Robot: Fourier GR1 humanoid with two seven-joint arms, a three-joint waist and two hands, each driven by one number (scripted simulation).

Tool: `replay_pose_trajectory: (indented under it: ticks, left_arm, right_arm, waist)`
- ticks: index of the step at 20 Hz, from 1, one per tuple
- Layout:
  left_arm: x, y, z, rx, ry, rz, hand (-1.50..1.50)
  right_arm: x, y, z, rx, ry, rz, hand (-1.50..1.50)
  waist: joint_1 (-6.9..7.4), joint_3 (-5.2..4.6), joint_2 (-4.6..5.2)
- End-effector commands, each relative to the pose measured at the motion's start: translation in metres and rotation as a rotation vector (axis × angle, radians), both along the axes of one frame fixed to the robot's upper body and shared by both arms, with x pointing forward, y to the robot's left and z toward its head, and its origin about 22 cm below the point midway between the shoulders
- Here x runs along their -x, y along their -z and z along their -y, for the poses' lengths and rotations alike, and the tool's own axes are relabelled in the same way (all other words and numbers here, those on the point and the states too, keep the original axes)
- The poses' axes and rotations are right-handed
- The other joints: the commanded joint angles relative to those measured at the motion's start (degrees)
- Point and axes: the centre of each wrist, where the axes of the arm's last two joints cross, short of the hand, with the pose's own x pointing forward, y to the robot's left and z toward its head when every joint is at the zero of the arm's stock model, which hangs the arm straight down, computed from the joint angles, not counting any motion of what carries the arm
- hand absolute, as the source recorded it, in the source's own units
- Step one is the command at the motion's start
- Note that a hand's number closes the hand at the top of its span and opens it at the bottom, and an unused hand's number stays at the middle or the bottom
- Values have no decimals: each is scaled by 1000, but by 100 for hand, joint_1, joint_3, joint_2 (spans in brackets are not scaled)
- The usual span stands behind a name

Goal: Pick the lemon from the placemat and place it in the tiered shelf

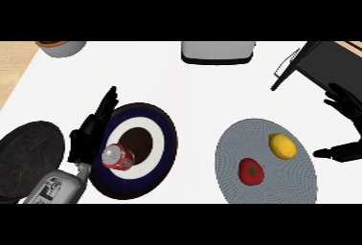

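Resting on the grey placemat (233,143) near the bench's right edge, the lemon (282,145) lies beside a red tomato (251,172). The right robot hand (346,107), fingers spread, should come down over it, clearing the tomato. The left robot hand (88,136) rests open.

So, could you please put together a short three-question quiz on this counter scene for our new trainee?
1. True or false: the lemon already sits in the tiered shelf.
2. Which item shares the grey placemat with the lemon?
A. a can
B. a red tomato-like fruit
C. a cup
3. Fill in: the can lies on the dark blue ___.

Key
1. False; it lies on the placemat, and the right robot hand is open beside it.
2. B
3. Plate, next to the open left robot hand.
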Motion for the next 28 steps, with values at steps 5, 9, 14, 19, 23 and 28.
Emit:
replay_pose_trajectory:
  ticks: [5,9,14,19,23,28]
  left_arm:
    - [-12,1,-1,-3,-13,0,0]
    - [-6,-5,-9,9,-4,5,0]
    - [-4,3,-7,8,-3,-7,0]
    - [12,-1,-2,8,-9,1,0]
    - [-4,1,4,14,0,8,0]
    - [3,5,20,4,-2,10,0]
  right_arm:
    - [-4,-55,-20,454,-111,-168,-150]
    - [-2,-87,-44,553,-81,-222,-150]
    - [27,-77,-73,559,-90,-239,-150]
    - [30,-90,-94,559,-54,-215,-150]
    - [14,-69,-77,578,-51,-224,-150]
    - [22,-81,-94,567,-23,-219,-150]
  waist:
    - [-86,-61,-16]
    - [-56,-55,-36]
    - [-80,-47,-22]
    - [-32,-45,-17]
    - [-19,-43,-3]
    - [-29,-44,-8]
